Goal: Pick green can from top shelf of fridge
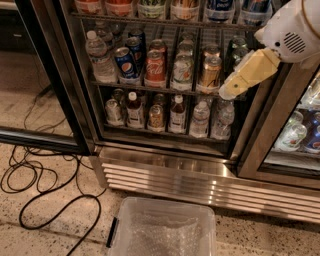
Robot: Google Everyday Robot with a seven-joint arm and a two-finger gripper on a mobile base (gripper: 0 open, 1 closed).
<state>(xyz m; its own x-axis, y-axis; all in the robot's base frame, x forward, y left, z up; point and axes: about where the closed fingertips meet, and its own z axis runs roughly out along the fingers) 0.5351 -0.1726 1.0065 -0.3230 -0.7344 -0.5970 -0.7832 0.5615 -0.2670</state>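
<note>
Fridge point(165, 172) viewed from above and in front, its glass door point(47, 80) standing open at left. The gripper point(231, 88), pale yellow on a white arm point(295, 30), hangs at the right in front of the middle shelf point(150, 89), its tip just right of a gold can point(210, 72). The top shelf point(165, 22) carries a row of drinks cut off by the upper edge, among them the green can point(152, 8). The middle shelf holds, from the left, a water bottle point(100, 60), a Pepsi can point(125, 62) and a red can point(155, 67). On the near floor stand a clear bin point(125, 220) and, at left, a looped black cable point(40, 185).
</note>
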